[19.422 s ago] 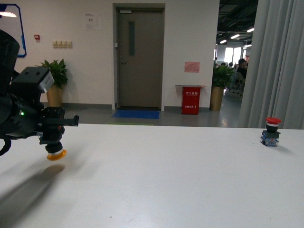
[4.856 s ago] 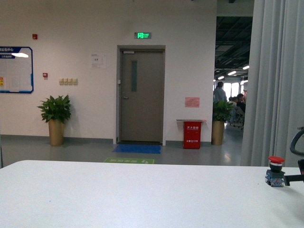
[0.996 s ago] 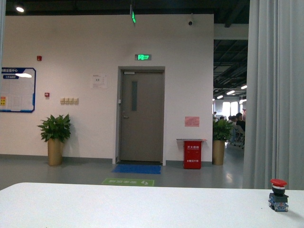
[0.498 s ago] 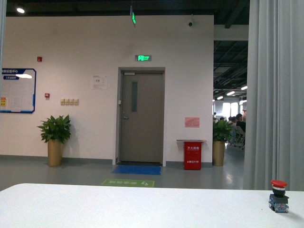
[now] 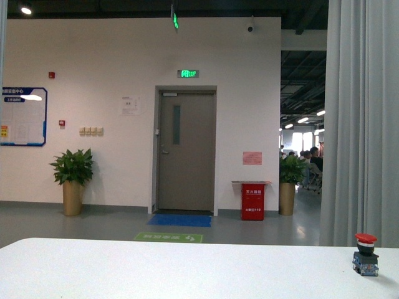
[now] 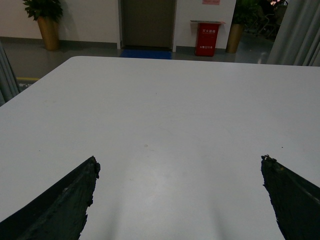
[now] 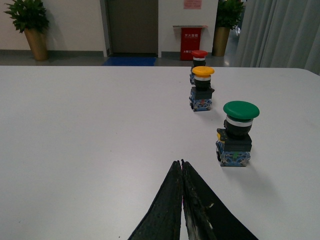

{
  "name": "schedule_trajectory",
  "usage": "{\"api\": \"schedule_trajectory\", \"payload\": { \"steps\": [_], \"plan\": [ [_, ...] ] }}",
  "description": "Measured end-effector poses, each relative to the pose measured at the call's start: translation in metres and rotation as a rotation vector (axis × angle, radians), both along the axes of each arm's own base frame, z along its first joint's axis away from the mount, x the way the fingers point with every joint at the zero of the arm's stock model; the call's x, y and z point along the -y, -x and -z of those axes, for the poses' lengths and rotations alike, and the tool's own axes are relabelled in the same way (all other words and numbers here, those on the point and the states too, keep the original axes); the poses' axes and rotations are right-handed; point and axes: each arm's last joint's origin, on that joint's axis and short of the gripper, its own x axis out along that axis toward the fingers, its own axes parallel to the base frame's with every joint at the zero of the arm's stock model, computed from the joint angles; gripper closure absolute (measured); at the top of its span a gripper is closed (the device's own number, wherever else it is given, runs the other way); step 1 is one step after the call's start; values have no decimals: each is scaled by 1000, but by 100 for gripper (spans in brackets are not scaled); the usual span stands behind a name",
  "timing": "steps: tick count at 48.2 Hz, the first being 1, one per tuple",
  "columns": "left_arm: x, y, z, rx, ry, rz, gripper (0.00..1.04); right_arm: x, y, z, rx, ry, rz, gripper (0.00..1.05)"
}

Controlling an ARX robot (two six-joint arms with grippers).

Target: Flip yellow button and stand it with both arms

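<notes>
The yellow button stands upright on the white table, cap up, in the right wrist view, between a red-capped switch and a green-capped one. My right gripper is shut with nothing in it, well short of the yellow button and apart from the green one. My left gripper is open over bare table, its black fingers wide apart with nothing between them. The front view shows no arm and no yellow button.
In the front view the red-capped switch stands near the table's right far edge. A grey curtain hangs behind it. Beyond the table are a door, a plant and a red bin.
The front view has shifted only slightly over the last second. Much earlier, my left gripper held the yellow button cap down at the left; now no arm shows there.
</notes>
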Motion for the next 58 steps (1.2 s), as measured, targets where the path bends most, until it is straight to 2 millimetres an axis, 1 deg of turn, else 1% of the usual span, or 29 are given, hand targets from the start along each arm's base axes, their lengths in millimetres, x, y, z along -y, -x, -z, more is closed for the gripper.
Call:
{"api": "schedule_trajectory", "payload": {
  "steps": [10,12,13,18,19,24,31,34,35,40,42,46,58],
  "plan": [
    [0,0,0,0,0,0,7,0,0,0,0,0,0,101],
    [0,0,0,0,0,0,7,0,0,0,0,1,0,95],
    [0,0,0,0,0,0,7,0,0,0,0,1,0,90],
    [0,0,0,0,0,0,7,0,0,0,0,1,0,72],
    [0,0,0,0,0,0,7,0,0,0,0,1,0,71],
    [0,0,0,0,0,0,7,0,0,0,0,1,0,55],
    [0,0,0,0,0,0,7,0,0,0,0,1,0,35],
    [0,0,0,0,0,0,7,0,0,0,0,1,0,24],
    [0,0,0,0,0,0,7,0,0,0,0,1,0,23],
    [0,0,0,0,0,0,7,0,0,0,0,1,0,7],
    [0,0,0,0,0,0,7,0,0,0,0,0,0,5],
    [0,0,0,0,0,0,7,0,0,0,0,1,0,8],
    [0,0,0,0,0,0,7,0,0,0,0,1,0,7]
  ]
}}
